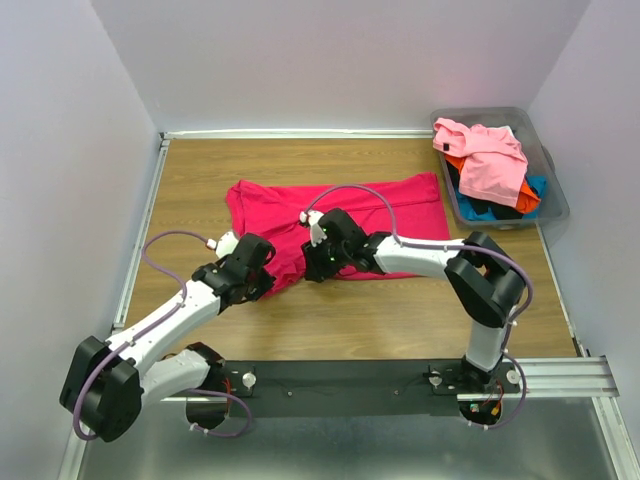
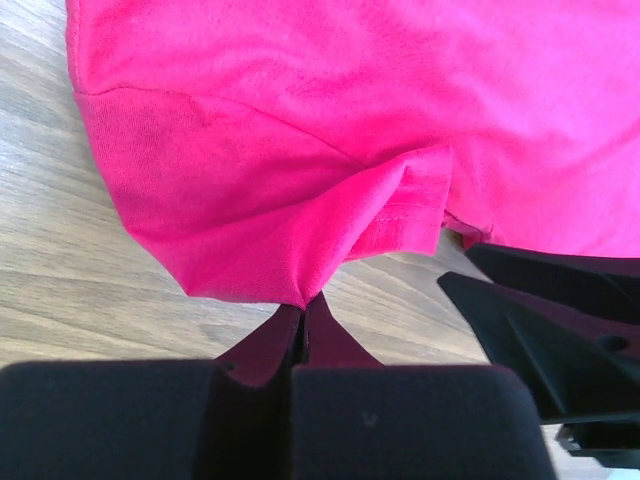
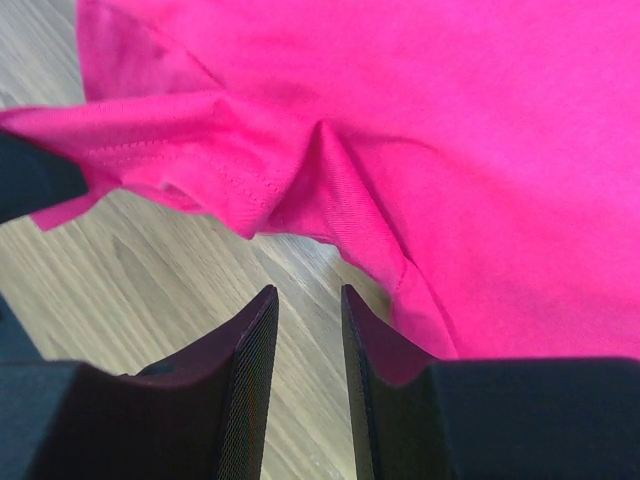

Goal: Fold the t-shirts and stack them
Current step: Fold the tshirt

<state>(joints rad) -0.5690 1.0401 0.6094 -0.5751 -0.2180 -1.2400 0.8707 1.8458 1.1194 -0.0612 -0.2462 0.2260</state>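
A bright crimson t-shirt (image 1: 380, 205) lies spread on the wooden table, its near left part bunched up. My left gripper (image 1: 265, 270) is shut on a pinched corner of that t-shirt (image 2: 350, 120); in the left wrist view its fingertips (image 2: 303, 303) meet on the cloth. Just to its right, my right gripper (image 1: 315, 262) stands open at the shirt's near hem (image 3: 450, 150). Between the right gripper's fingers (image 3: 308, 292) there is only bare wood, with a fold of cloth just ahead. Each gripper shows as a black shape at the edge of the other's wrist view.
A grey plastic bin (image 1: 555, 205) stands at the back right, holding a light pink t-shirt (image 1: 490, 155) on top of orange, blue and black ones. White walls close in the table (image 1: 360, 320) on three sides.
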